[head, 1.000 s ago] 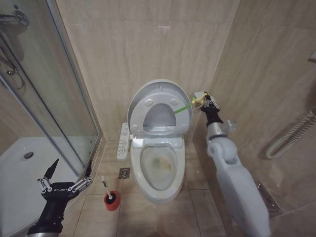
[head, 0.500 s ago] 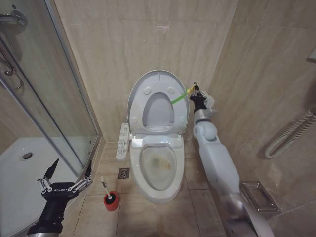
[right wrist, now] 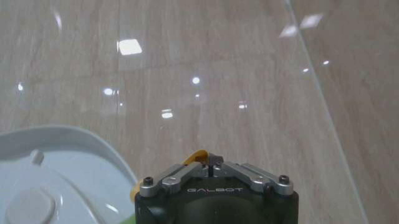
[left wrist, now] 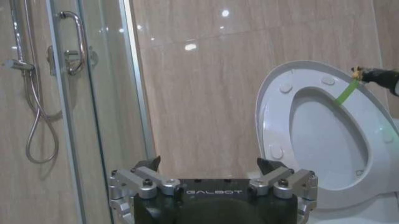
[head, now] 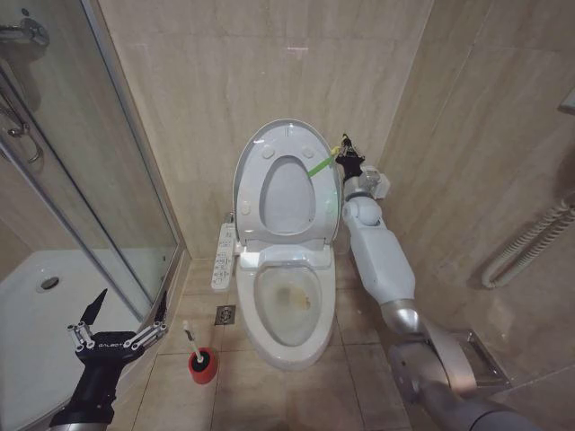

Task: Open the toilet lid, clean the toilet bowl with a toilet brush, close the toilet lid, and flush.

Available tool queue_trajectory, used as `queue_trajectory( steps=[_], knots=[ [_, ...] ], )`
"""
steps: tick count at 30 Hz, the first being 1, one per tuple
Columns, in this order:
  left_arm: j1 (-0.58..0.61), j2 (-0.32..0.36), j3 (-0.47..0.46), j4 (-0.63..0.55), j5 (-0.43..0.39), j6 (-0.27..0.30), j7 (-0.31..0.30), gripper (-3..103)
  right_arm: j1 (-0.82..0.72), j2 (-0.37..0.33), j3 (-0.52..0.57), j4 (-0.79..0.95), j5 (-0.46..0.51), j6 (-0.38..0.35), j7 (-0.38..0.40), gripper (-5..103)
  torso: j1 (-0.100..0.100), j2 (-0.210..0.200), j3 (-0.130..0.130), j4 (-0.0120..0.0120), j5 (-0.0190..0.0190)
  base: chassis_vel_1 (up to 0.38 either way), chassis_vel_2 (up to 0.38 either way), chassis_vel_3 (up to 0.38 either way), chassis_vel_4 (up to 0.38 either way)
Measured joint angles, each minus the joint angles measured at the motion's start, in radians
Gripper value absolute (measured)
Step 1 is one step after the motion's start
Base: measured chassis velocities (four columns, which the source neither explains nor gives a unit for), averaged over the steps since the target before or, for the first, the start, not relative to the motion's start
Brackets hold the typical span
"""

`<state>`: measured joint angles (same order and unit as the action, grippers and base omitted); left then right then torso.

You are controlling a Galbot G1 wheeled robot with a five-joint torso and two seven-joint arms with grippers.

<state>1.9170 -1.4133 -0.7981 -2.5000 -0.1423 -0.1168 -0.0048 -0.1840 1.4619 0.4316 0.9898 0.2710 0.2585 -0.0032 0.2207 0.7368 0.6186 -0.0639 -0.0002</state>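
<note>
Toilet lid raised near upright at 12 o'clock above stained toilet bowl. Right gripper at 2 o'clock, pinched on green strap tied to lid. Left gripper idle, spread, at 8 o'clock near toilet brush. Risk: early release — lid falling shut.

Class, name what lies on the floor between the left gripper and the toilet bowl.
In the head view, between the left gripper and the toilet bowl stands the toilet brush in its red holder, plus a floor drain.

Black gripper bodies marked GALBOT carry silver screwed linkages and dark fingers; the right arm is grey-white.
</note>
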Motion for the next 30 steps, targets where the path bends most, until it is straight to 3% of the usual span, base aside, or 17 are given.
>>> queue_trajectory(
  steps=[9, 17, 18, 25, 26, 30],
  knots=[
    [0.000, 0.000, 0.000, 0.000, 0.000, 0.000, 0.000, 100, -0.002, -0.012, -0.020, -0.005, -0.008, -0.009, 0.004, 0, 0.000, 0.000, 0.000, -0.0004, 0.0001, 0.000, 0.000, 0.000, 0.000],
    [0.000, 0.000, 0.000, 0.000, 0.000, 0.000, 0.000, 100, -0.040, -0.071, -0.057, 0.126, 0.053, -0.093, 0.041, 0, 0.000, 0.000, 0.000, 0.0003, 0.0003, 0.000, 0.000, 0.000, 0.000],
    [0.000, 0.000, 0.000, 0.000, 0.000, 0.000, 0.000, 100, -0.059, -0.085, -0.065, 0.163, 0.074, -0.115, 0.049, 9, 0.000, 0.000, 0.000, -0.0003, 0.0001, 0.000, 0.000, 0.000, 0.000],
    [0.000, 0.000, 0.000, 0.000, 0.000, 0.000, 0.000, 100, -0.185, -0.122, -0.085, 0.315, 0.148, -0.198, 0.074, 9, 0.000, 0.000, 0.000, -0.0004, 0.0002, 0.000, 0.000, 0.000, 0.000],
    [0.000, 0.000, 0.000, 0.000, 0.000, 0.000, 0.000, 100, -0.219, -0.133, -0.086, 0.348, 0.159, -0.214, 0.078, 36, 0.000, 0.000, 0.000, -0.0009, 0.0003, 0.000, 0.000, 0.000, 0.000],
    [0.000, 0.000, 0.000, 0.000, 0.000, 0.000, 0.000, 100, -0.296, -0.160, -0.090, 0.430, 0.177, -0.247, 0.088, 36, 0.000, 0.000, 0.000, 0.0002, 0.0004, 0.000, 0.000, 0.000, 0.000]
  ],
)
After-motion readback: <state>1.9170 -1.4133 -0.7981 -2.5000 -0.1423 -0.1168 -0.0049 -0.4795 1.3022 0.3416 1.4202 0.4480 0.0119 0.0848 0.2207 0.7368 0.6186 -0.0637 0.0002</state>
